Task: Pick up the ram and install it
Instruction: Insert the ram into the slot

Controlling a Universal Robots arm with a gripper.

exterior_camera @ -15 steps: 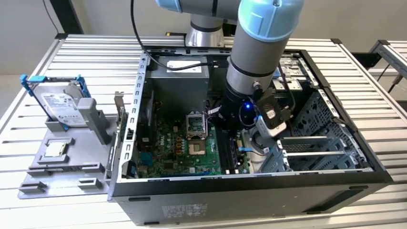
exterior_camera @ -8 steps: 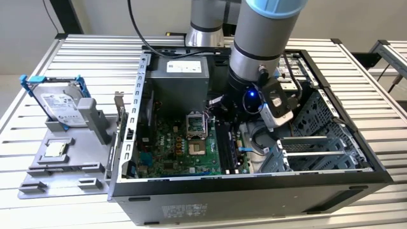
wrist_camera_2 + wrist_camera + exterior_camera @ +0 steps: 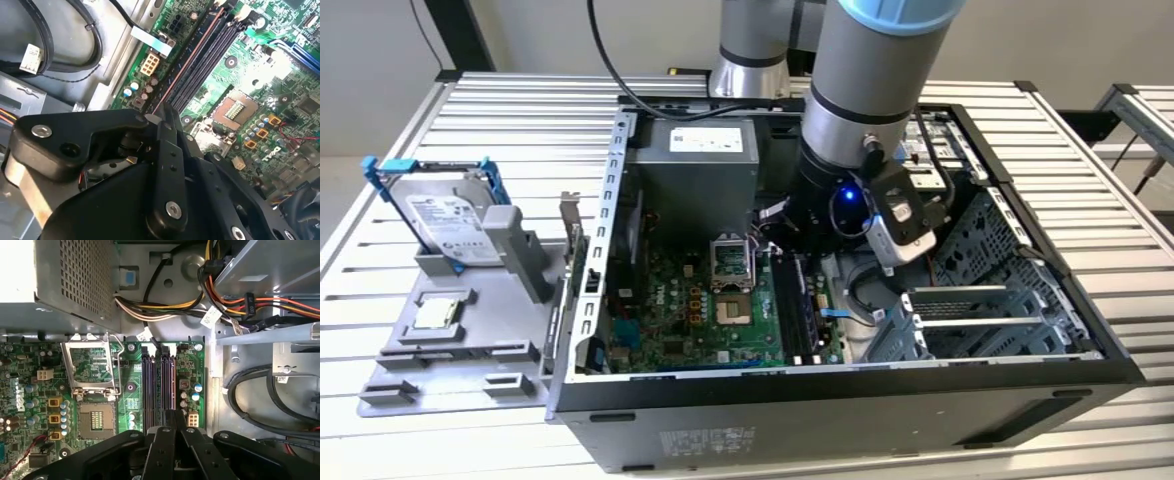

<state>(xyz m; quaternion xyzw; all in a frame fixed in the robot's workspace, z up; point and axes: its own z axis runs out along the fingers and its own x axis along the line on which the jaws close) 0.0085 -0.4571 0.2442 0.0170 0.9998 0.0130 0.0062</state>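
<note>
My gripper [image 3: 817,243] is down inside the open computer case, over the motherboard [image 3: 670,300]. In both wrist views its black fingers [image 3: 175,421] are pressed together. Their tips [image 3: 167,107] hover over the middle of the black memory slots [image 3: 159,385]. A thin reddish line runs along one slot [image 3: 197,47] straight away from the fingertips. I cannot tell the ram apart from the slots, nor whether a thin stick sits between the fingers.
The processor socket [image 3: 95,417] lies beside the slots, with the power supply [image 3: 700,160] and its cable bundle [image 3: 165,307] beyond. Drive cages [image 3: 987,300] fill the case's side towards the exterior view's right. Outside, a grey tray [image 3: 447,350] holds a hard drive in a blue frame [image 3: 447,215] and a silver chip [image 3: 436,313].
</note>
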